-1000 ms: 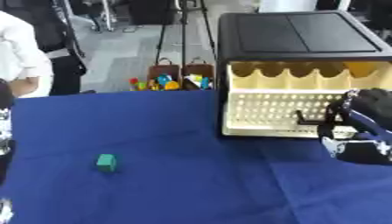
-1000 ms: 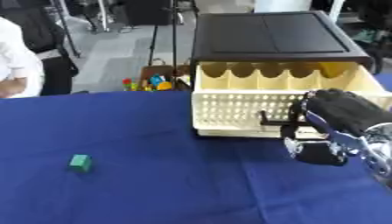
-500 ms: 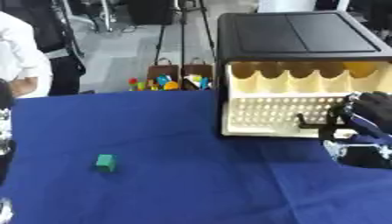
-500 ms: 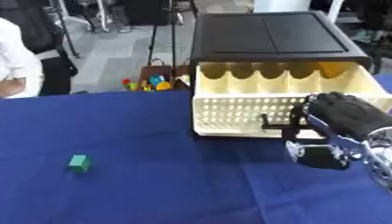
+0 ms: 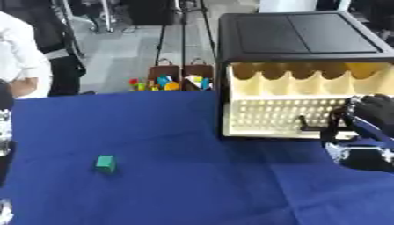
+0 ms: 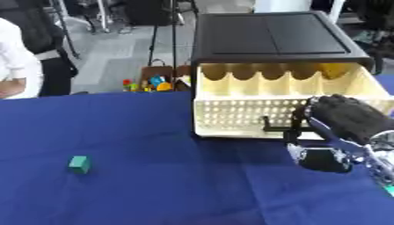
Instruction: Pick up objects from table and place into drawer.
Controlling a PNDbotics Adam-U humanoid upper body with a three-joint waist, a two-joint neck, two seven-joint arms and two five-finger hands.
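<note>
While the right hand (image 6: 342, 121) sits at the front of the cream drawer (image 6: 231, 116), its fingers are curled around the dark handle (image 6: 277, 125) on the perforated front panel. That drawer projects toward the near side from a black cabinet (image 6: 269, 33) standing at the far right of the blue table (image 6: 154, 193). Scalloped cream dividers line the drawer's interior along its far wall; no contents can be made out inside.

A small green block (image 5: 105, 163) rests on the tablecloth at the near left, well apart from the drawer and from the right hand. Nothing touches it.

At the left edge of the left eye view, a dark and silver part of the left arm (image 5: 5, 132) is visible. Whether its fingers are straight or curled cannot be told.

Beyond the far edge of the table, small baskets of coloured toys (image 5: 165, 81) stand on the floor, just left of the cabinet.
</note>
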